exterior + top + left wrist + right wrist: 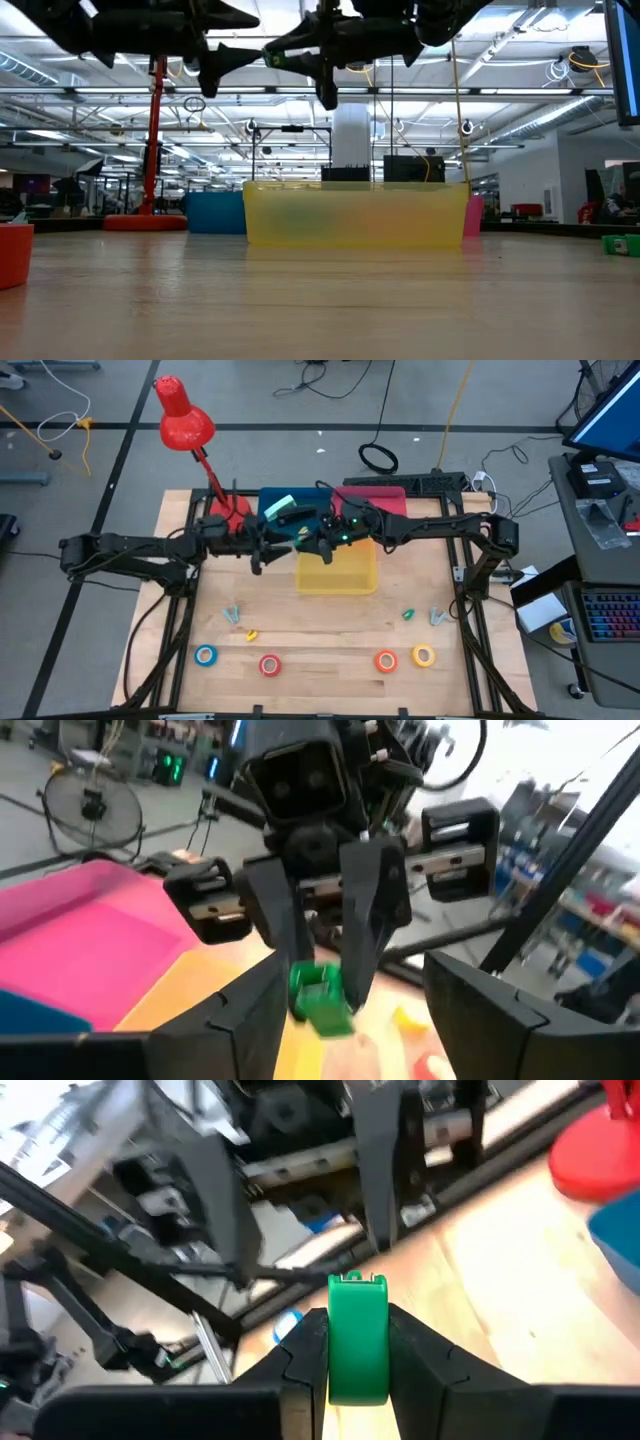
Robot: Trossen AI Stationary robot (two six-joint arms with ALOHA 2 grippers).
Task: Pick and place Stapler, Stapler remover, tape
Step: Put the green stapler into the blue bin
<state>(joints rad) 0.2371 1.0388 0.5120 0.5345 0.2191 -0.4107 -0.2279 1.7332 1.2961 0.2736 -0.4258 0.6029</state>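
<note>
Both arms meet above the middle of the pale wooden table (330, 640), over the far edge of the translucent yellow plastic bin (336, 572), and the meeting looks like a hand-over in mid-air. The right gripper (357, 1342) is clamped on a small green plastic stapler (357, 1335), its two dark fingers pressed flat against the stapler's sides so that the green body stands out between them towards the other arm. The left gripper (345, 1020) faces it with its fingers spread apart on either side of that same green piece without pinching it, so I judge it has either just let go or is about to take hold; which of the two cannot be told. Holding the stapler high and clear of the bins probably gives each gripper room to approach from the opposite side. Behind the yellow bin sit a blue plastic bin (272, 503) and a pink plastic bin (382, 500), likely the sorting targets, with a red desk lamp (186, 422) at the far left corner. Along the near edge lie four small ring-shaped tape rolls, blue (206, 655), red (270, 665), orange (386, 660) and yellow (423, 655), untouched and well apart from the arms. Small pale and coloured items between the rolls and the bin are too small to identify.
</note>
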